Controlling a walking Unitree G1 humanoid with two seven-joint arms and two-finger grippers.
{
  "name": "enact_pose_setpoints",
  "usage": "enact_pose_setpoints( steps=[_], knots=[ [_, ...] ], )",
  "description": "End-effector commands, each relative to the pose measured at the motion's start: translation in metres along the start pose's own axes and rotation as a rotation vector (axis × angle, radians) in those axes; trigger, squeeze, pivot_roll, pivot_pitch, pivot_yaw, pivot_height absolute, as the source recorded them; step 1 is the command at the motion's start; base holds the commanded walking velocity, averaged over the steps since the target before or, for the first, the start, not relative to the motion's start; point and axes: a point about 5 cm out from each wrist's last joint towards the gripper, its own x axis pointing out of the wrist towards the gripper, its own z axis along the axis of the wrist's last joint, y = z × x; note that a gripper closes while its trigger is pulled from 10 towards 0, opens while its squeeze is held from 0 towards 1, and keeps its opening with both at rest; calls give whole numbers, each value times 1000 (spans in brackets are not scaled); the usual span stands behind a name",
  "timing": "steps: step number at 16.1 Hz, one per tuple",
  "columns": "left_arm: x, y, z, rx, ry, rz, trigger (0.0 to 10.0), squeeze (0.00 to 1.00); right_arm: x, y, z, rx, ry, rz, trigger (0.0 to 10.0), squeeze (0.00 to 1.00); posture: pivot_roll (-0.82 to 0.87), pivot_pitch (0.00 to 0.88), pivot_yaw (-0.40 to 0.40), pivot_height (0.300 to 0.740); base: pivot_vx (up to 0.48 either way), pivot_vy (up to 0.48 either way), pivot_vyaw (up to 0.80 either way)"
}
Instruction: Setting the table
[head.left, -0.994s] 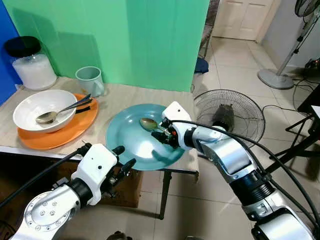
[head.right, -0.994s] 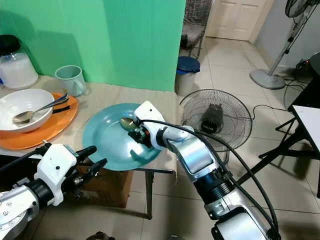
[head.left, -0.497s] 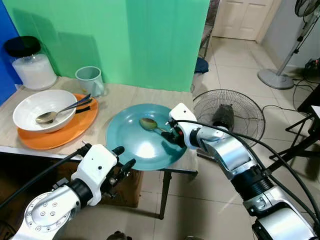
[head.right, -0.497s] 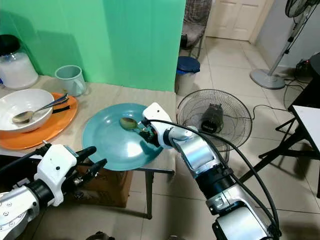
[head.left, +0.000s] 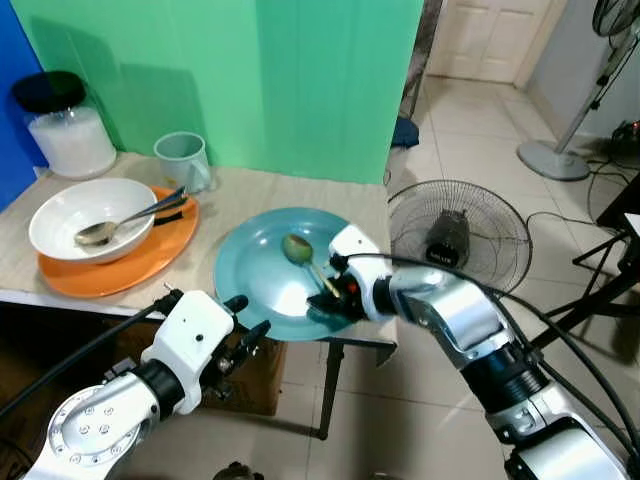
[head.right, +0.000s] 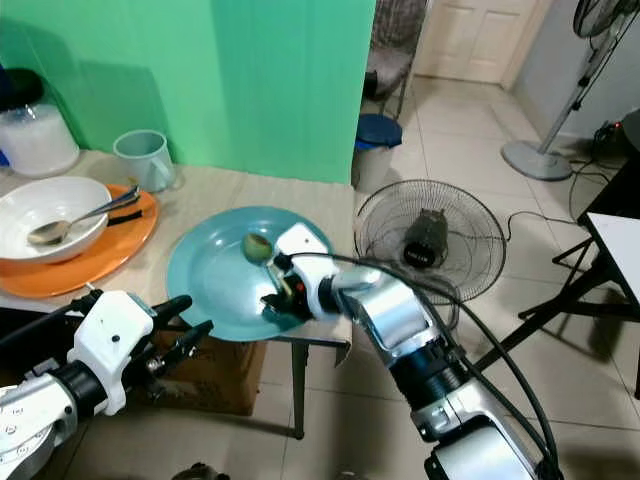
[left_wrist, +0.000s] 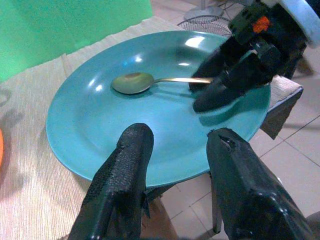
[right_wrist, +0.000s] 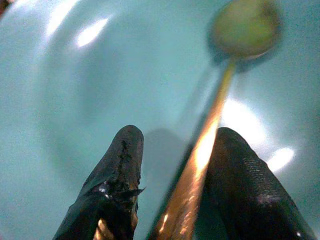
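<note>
Worktop: beige woven surface in front of a green backdrop, with tiled floor beyond its right edge.

Teal plate: large and round, lying flat at the near right corner of the worktop, its rim reaching the worktop edge.

Gold spoon: lies inside the teal plate, bowl toward the backdrop side, handle running toward the right tool.

Right tool: low over the near right part of the teal plate at the handle end of the gold spoon. In the right wrist view its fingers stand parted, with the handle passing between them and close against one finger; whether they press it cannot be told.

Left tool: above the worktop's height, at its front edge, pointing toward the teal plate, its fingers spread apart and holding nothing.

Orange plate: on the left part of the worktop, well apart from the teal plate.

White bowl: sits on the orange plate.

Second spoon: rests in the white bowl, handle leaning out over the rim.

Pale mug: upright behind the orange plate, near the backdrop.

Jar: black lid, white contents, at the far left corner.

Floor fan: standing on the floor just right of the worktop.
</note>
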Motion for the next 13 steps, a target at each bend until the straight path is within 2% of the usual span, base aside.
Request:
enact_pose_setpoints(
  steps=[1,4,5,9,11,13],
  knots=[
    [-1,0,3,6,-6,-3,10000,0,-4,3,3,8,-10,13,10000,0,-18,0,-41,740,0,0,0],
    [-3,1,1,4,-1,4,10000,0,-5,13,5,51,-15,63,10000,0,-19,0,-41,740,0,0,0],
    [-4,2,1,-5,-3,21,10000,0,-4,23,3,63,-10,97,10000,0,-23,0,-40,740,0,0,0],
    [-9,9,7,-54,-53,86,10000,0,1,45,1,105,-20,181,10000,0,-20,0,-42,740,0,0,0],
    [-10,15,12,-80,-88,133,10000,0,3,46,1,134,-29,172,10000,0,-18,0,-41,740,0,0,0],
    [-8,23,12,-90,-88,189,10000,0,2,39,1,147,-38,129,10000,0,-20,0,-39,740,0,0,0]
  ],
)
